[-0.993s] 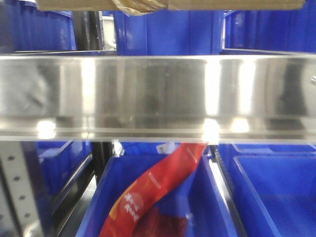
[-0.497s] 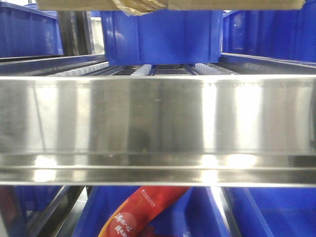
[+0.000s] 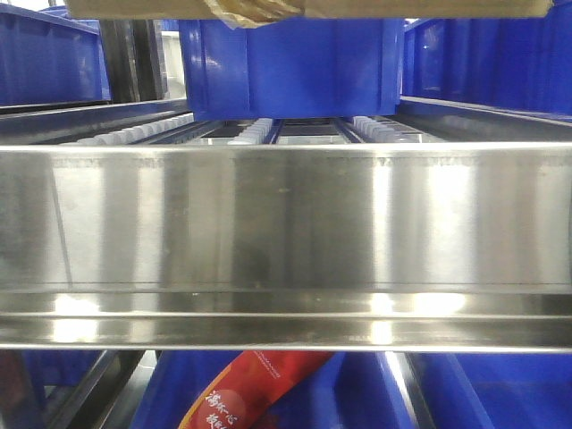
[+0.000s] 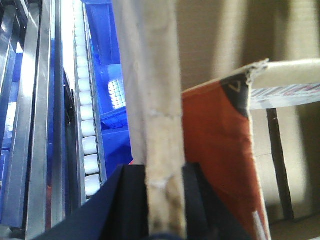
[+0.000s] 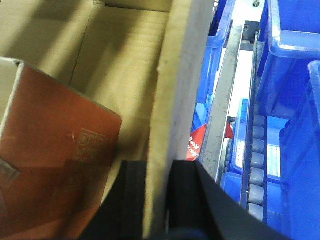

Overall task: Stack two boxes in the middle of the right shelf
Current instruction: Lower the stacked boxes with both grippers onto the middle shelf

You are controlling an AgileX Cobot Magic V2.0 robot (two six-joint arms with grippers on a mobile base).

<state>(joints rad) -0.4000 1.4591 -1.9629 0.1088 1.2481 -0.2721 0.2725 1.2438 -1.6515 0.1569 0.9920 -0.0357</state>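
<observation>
Box [image 3: 429, 7] hung above the rail [image 3: 286, 232]; our left gripper [image 4: 162, 200] and right gripper [image 5: 157, 200] each pinched its wall, rollers [image 3: 255, 130] beyond.

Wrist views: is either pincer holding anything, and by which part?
Both hold. The left pincer and the right pincer each clamp the rim of an opposite side wall of the open cardboard box, one finger inside, one outside.
</observation>
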